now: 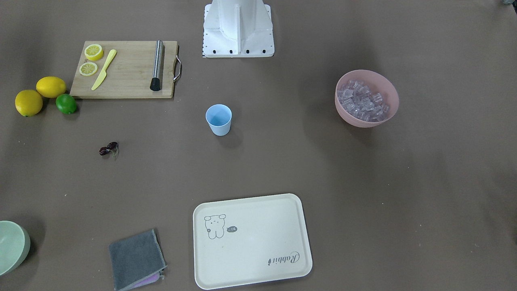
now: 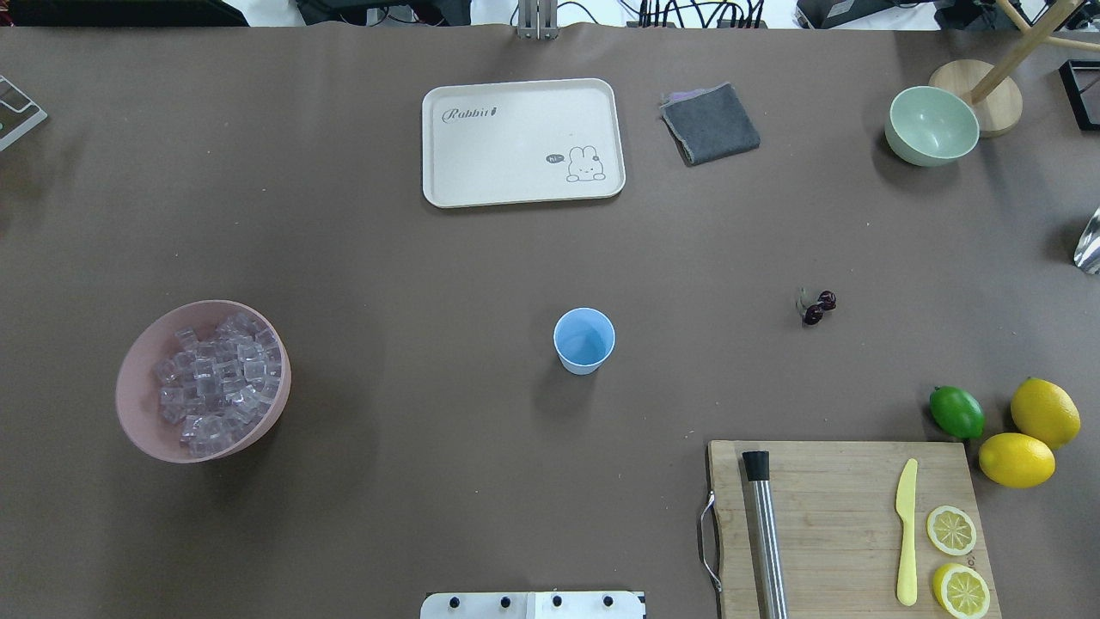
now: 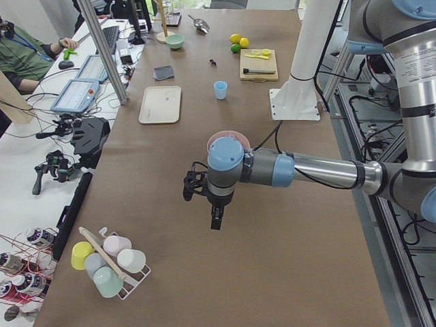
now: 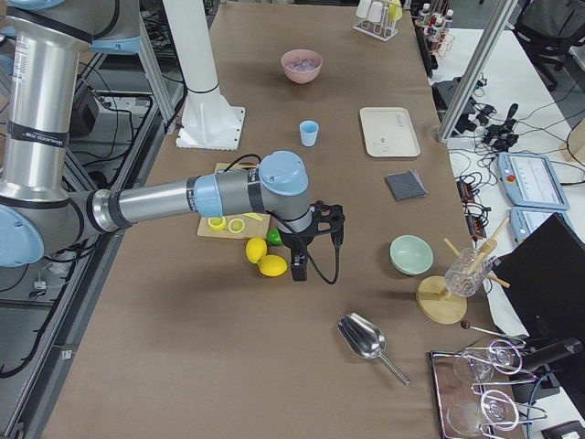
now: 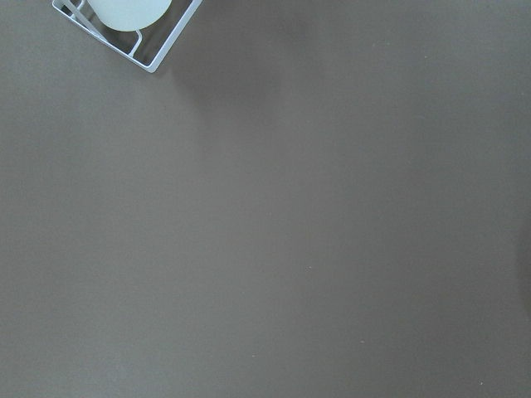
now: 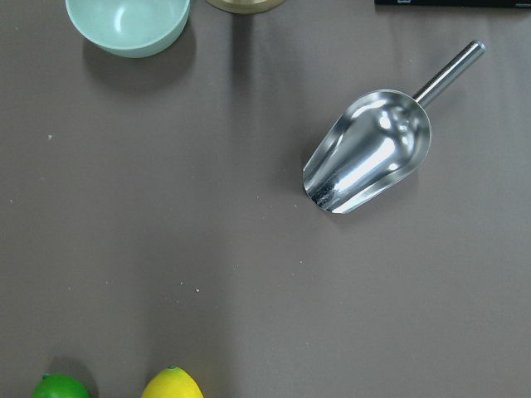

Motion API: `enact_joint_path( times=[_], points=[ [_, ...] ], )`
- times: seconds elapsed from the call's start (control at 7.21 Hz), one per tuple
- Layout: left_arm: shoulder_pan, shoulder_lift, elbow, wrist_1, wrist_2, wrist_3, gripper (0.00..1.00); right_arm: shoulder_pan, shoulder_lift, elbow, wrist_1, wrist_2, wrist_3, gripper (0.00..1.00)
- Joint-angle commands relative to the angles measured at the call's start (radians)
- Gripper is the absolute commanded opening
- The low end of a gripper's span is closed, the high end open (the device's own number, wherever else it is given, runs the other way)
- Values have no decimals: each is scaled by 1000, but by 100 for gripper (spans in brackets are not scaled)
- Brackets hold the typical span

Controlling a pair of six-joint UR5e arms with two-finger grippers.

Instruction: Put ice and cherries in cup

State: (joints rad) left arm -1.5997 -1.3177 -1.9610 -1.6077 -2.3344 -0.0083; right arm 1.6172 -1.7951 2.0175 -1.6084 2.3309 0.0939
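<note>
The light blue cup [image 2: 584, 340] stands upright and empty at the table's middle. The ice [image 2: 219, 378] fills a pink bowl [image 2: 137, 404] on the robot's left side. The pair of dark cherries [image 2: 818, 307] lies on the bare table to the cup's right. Only the side views show the grippers. The left gripper [image 3: 215, 223] hangs over bare table beyond the pink bowl, near the cup rack [image 3: 109, 262]. The right gripper [image 4: 298, 271] hangs beside the lemons [image 4: 265, 258], far from the cup [image 4: 309, 133]. I cannot tell whether either is open or shut.
A cream tray [image 2: 521, 142], a grey cloth [image 2: 710, 123] and a pale green bowl [image 2: 931, 125] sit along the far side. A cutting board [image 2: 846, 524] carries lemon slices, a yellow knife and a steel muddler. A lime [image 2: 956, 412] and a metal scoop [image 6: 369, 153] lie to the right.
</note>
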Motion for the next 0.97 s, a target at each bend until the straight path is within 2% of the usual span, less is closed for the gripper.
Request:
enact_joint_path(
  times=[0.0, 0.14, 0.28, 0.42, 0.56, 0.83],
  points=[
    [-14, -5, 55, -250, 3, -8, 100, 26, -4, 1, 7, 21, -13, 100],
    [-16, -5, 71, -303, 0, -6, 100, 26, -15, -8, 48, 24, -7, 100],
    [-22, 3, 62, -331, 0, 2, 100, 26, -47, -6, 156, 27, -14, 100],
    [-22, -5, 70, -357, 1, -10, 100, 23, -62, -12, 212, 53, 16, 100],
    [-22, -9, 64, -382, 0, -10, 100, 15, -52, -10, 223, 101, 70, 100],
    [35, -41, 62, -416, -8, -86, 99, -57, -18, 29, 223, 94, 183, 100]
  ],
)
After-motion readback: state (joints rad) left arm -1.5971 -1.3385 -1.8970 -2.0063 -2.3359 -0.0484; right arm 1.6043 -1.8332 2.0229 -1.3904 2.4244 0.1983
